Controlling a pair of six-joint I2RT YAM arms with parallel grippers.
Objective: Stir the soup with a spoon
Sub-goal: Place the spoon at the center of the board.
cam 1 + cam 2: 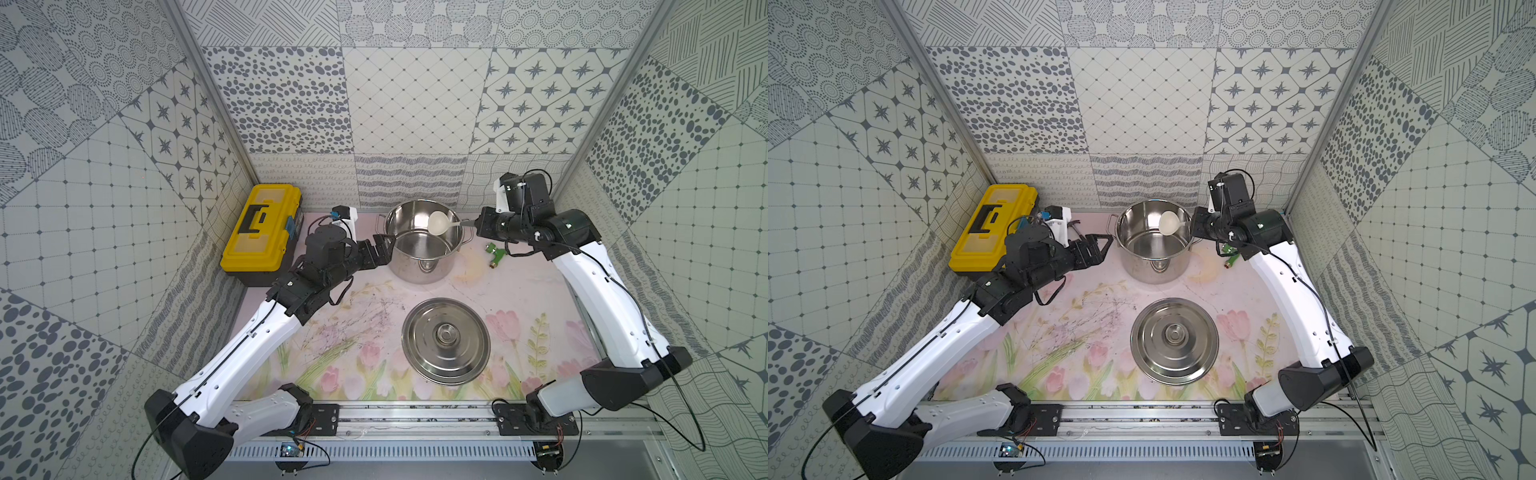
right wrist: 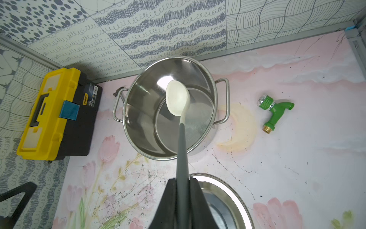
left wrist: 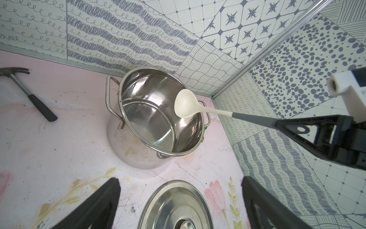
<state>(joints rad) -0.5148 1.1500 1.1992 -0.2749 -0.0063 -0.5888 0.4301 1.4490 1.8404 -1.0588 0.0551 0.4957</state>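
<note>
Spoon (image 2: 181, 134) above pot (image 2: 138, 111), clamped in right gripper (image 2: 182, 179)

Cream spoon (image 1: 440, 223) w/ grey hdl over pot (image 1: 419, 270)

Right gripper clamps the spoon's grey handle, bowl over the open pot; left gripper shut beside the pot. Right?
One error: the left gripper is open, fingers wide apart with nothing between them, as the left wrist view shows. The rest stands: the right gripper clamps the spoon by its grey handle, bowl over the open pot.
</note>
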